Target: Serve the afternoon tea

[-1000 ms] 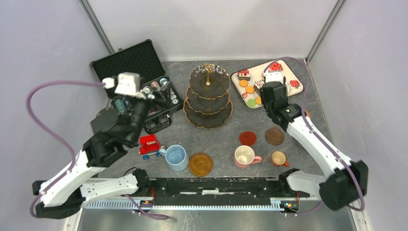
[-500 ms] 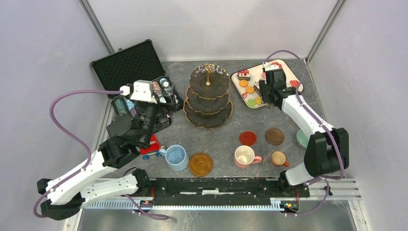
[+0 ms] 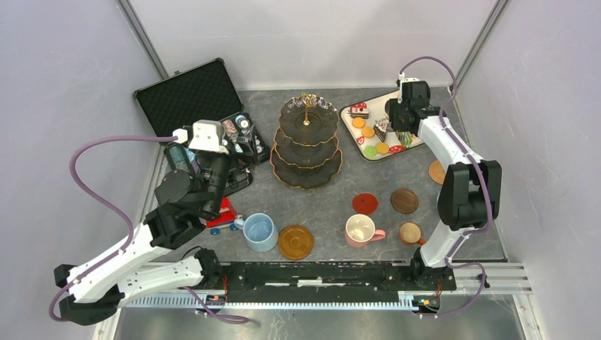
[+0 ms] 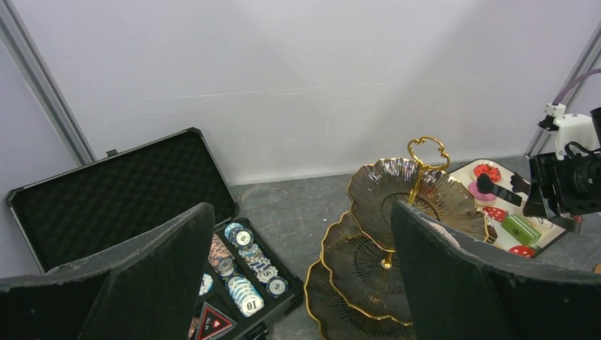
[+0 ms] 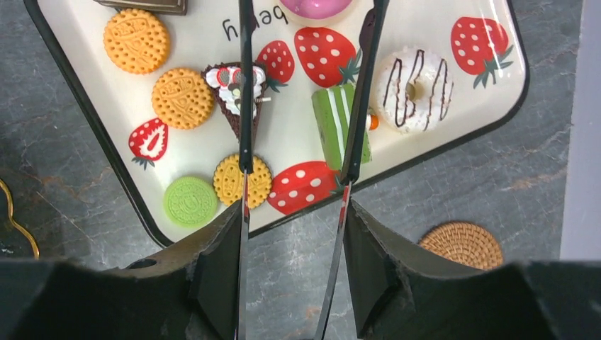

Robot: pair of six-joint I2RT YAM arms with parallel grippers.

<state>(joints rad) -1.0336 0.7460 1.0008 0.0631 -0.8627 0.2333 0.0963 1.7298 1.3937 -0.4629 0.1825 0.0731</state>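
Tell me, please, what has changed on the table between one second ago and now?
The right gripper, open and empty, moved away from the bases, farther across the strawberry tray, while its arm stretched out. The left gripper, also open, sank slightly over the poker chip case. The tiered stand, mugs and coasters stayed in place.
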